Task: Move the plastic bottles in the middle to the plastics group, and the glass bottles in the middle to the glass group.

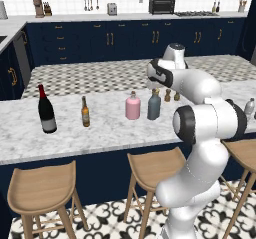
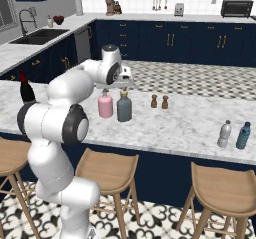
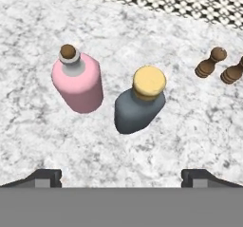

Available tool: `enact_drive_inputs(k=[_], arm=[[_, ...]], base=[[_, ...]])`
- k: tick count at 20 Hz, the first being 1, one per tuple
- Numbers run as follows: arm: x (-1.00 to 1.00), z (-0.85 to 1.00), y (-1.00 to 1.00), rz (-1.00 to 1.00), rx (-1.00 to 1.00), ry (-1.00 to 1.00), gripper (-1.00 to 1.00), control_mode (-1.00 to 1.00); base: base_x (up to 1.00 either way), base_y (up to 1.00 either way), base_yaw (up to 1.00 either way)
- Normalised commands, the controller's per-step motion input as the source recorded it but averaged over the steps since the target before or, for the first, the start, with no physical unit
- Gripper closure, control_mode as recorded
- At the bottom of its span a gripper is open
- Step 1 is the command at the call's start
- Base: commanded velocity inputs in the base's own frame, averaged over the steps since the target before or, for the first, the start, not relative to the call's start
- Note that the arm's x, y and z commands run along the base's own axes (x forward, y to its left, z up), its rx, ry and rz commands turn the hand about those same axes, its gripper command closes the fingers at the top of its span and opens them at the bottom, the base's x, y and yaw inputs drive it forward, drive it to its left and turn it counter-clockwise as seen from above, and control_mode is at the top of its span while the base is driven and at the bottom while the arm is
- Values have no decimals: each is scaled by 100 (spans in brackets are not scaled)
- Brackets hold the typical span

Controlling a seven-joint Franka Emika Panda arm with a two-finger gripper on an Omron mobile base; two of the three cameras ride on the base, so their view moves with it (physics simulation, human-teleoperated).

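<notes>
Hovering above the middle of the marble counter point(image 1: 100, 133), the gripper point(image 3: 121, 176) has its jaws spread wide and holds nothing; its 2 dark tips frame the lower edge of the hand view with bare marble between them, presumably so it can drop over a bottle from above. Nearest ahead of it stand the 2 squat glass bottles of the middle cluster, just beside each other but apart: the slate-blue bottle point(image 3: 137, 108) with a tan cap, roughly centred between the jaws and so likely the first target, and the pink bottle point(image 3: 79, 82) with a narrow neck and small brown stopper, offset to one side. Both are upright, rounded and smooth, so a grasp at the shoulder or neck looks safer than one on the body. Behind them sit 2 small brown shakers point(image 3: 219, 67), no part of the job. Toward the robot's left end of the counter, well apart from the cluster, waits the glass group: a slim amber bottle point(image 1: 85, 112) and a tall dark wine bottle point(image 1: 46, 110) with red top and pale label. At the opposite end stand a clear silvery bottle point(image 2: 225, 134) and a teal bottle point(image 2: 243, 135), close together near the edge, plausibly the plastics side. Neither middle glass bottle is delivered yet.
</notes>
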Motion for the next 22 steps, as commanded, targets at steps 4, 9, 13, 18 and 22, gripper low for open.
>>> enact_drive_inputs(k=[4, 9, 13, 18, 22], arm=[[28, -36, 0, 0, 0, 0, -100, -100], [11, -8, 0, 0, 0, 0, -100, -100], [4, 0, -4, 0, 0, -5, -100, -100], [18, 8, -27, 0, 0, -1, -100, -100], [32, 2, -11, 0, 0, 0, -100, -100]], base=[[0, 0, 0], [0, 0, 0], [0, 0, 0], [0, 0, 0], [0, 0, 0]])
